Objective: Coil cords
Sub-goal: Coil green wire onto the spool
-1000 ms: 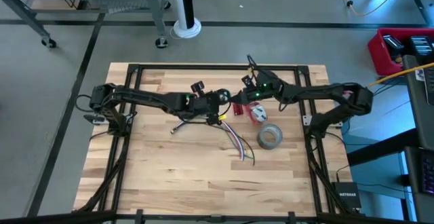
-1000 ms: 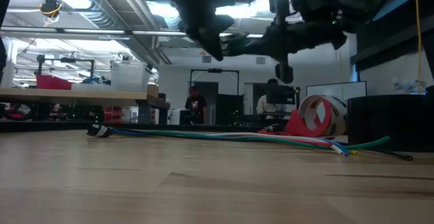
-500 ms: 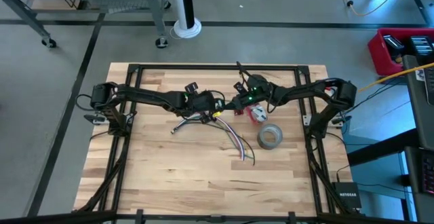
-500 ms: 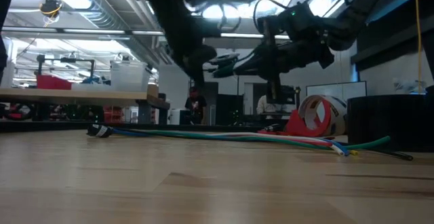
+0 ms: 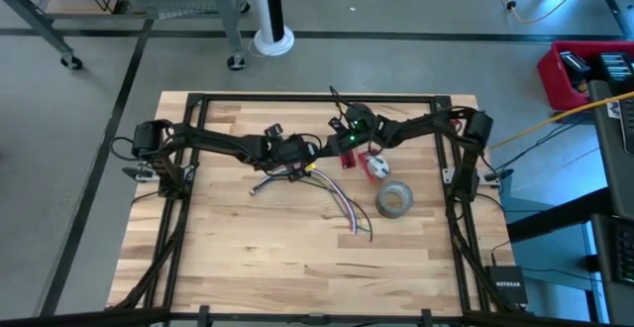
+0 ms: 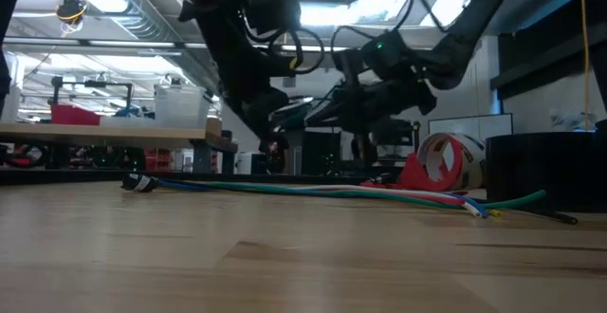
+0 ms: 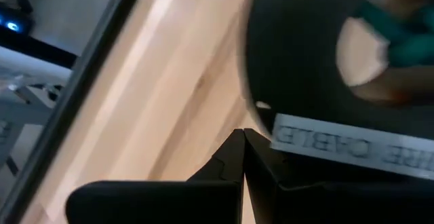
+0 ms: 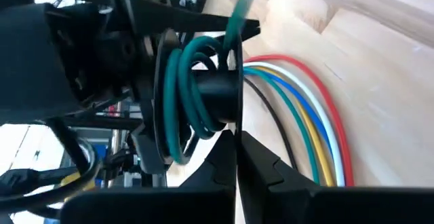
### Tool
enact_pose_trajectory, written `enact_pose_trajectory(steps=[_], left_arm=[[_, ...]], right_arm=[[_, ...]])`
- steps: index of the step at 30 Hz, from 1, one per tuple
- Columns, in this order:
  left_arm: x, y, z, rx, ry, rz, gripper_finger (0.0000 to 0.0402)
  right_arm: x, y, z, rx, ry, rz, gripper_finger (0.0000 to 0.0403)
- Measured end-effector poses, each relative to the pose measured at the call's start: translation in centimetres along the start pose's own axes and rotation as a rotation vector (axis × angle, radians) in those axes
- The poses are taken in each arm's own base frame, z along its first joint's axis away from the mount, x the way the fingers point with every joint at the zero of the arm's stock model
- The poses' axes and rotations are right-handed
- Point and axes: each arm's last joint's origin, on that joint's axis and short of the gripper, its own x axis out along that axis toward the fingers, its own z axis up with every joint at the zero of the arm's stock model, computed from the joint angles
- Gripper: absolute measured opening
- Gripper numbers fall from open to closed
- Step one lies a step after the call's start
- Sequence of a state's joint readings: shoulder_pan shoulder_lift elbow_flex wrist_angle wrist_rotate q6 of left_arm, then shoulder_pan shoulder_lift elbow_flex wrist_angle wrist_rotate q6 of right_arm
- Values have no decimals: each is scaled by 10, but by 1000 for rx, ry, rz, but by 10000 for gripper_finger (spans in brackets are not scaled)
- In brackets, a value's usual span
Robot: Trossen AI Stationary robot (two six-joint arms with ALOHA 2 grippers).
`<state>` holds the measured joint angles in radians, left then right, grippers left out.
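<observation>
Cords, bundle (image 5: 342, 206): multicoloured strands lie loose on the table (image 5: 248, 258), running from near the centre toward the front right; in the low view they stretch flat across the board (image 6: 360, 193), ends fanned at the right.
Cords, green wire (image 8: 193, 81): several turns wound around a black spool held up between the two arms, with one strand leading off above it.
Spool (image 8: 215, 91): dark, flanged; a labelled flange fills the upper right of the left wrist view (image 7: 325, 81).
Left end effector (image 5: 291, 149): above mid-table, fingers closed together, tips meeting at the spool.
Right end effector (image 5: 337, 147): just beside the left one, fingers closed, tips against the spool below the green turns.
Tape roll (image 5: 394, 199): grey, flat on the table to the right of the bundle.
Red-and-white pieces (image 5: 374, 164): between the tape roll and the right arm.
</observation>
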<state>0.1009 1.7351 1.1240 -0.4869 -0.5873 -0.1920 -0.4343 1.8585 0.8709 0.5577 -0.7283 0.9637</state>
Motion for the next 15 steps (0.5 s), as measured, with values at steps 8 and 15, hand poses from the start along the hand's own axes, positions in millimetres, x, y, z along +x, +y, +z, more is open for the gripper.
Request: enact_pose_trajectory(steps=[8, 15], left_arm=[[3, -1, -9, -38, 37, -3, 0], [-12, 2, -3, -73, -23, -22, 0]], right_arm=[[11, -8, 10, 26, 30, 18, 1], [0, -16, 23, 25, 3, 33, 1]])
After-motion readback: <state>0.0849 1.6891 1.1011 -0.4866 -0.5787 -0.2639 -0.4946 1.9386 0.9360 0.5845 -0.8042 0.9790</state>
